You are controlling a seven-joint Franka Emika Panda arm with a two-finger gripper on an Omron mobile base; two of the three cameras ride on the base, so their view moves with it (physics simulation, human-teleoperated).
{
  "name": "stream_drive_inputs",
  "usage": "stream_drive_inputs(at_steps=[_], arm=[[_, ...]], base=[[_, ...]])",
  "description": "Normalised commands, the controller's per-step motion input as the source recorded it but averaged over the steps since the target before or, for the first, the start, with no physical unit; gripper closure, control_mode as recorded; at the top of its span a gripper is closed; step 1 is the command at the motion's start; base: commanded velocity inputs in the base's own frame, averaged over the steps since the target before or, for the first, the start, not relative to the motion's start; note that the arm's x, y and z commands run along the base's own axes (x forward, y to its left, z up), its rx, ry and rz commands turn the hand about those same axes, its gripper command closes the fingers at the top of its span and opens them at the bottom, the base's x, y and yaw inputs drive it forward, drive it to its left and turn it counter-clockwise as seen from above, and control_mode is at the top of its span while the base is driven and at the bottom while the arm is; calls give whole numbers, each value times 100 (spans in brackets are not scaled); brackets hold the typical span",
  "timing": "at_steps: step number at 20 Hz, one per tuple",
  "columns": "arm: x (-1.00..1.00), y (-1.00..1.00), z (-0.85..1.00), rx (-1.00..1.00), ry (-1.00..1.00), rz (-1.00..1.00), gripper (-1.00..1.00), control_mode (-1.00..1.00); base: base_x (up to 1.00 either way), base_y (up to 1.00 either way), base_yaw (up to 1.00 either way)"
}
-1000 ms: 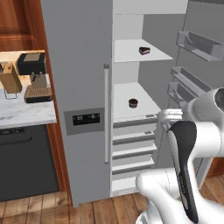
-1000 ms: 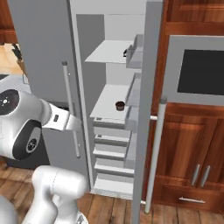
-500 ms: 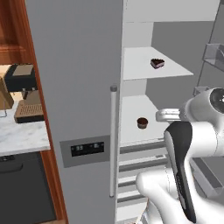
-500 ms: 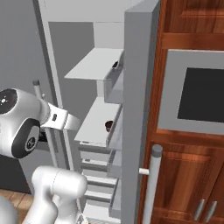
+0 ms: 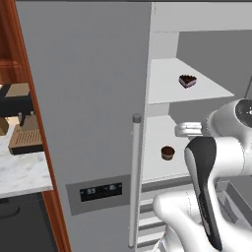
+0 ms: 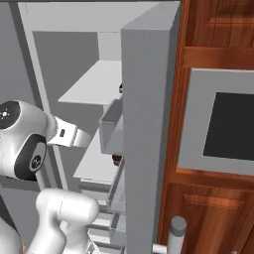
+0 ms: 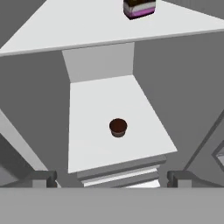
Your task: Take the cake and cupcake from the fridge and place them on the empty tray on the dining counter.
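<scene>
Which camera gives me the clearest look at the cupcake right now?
Hand view: the cupcake sits centred and unobstructed on its shelf. Left base view shows it smaller; in right base view the fridge door mostly hides it.

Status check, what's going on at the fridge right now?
Gripper open, empty, facing the fridge. Cupcake on the lower shelf, cake on the shelf above. Nothing between gripper and cupcake.

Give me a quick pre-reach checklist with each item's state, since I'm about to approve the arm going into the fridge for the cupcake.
1. Fridge door open: ok.
2. Cupcake upright on the lower shelf, nothing around it: ok.
3. Hand faces the cupcake, fingertips spread, nothing between them: ok.
4. Cake on the upper shelf, apart from the cupcake: ok.
5. Clearance under the upper shelf for the hand: cannot tell.
</scene>
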Motion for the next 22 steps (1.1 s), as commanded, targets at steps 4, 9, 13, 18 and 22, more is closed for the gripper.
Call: stream_drive_inputs(at_steps=[4,9,13,18,22], arm=[[0,0,0,0,0,0,-100,100],[0,0,0,0,0,0,-100,100],[6,-14,-8,8,1,-1,-100,-100],[27,-30,-43,14,3,0,-100,-100],[16,-3,-38,2,1,0,-100,-100]], base=[[78,-1,-24],[49,-13,-41],[8,-21,-22],[0,0,0],[0,0,0]])
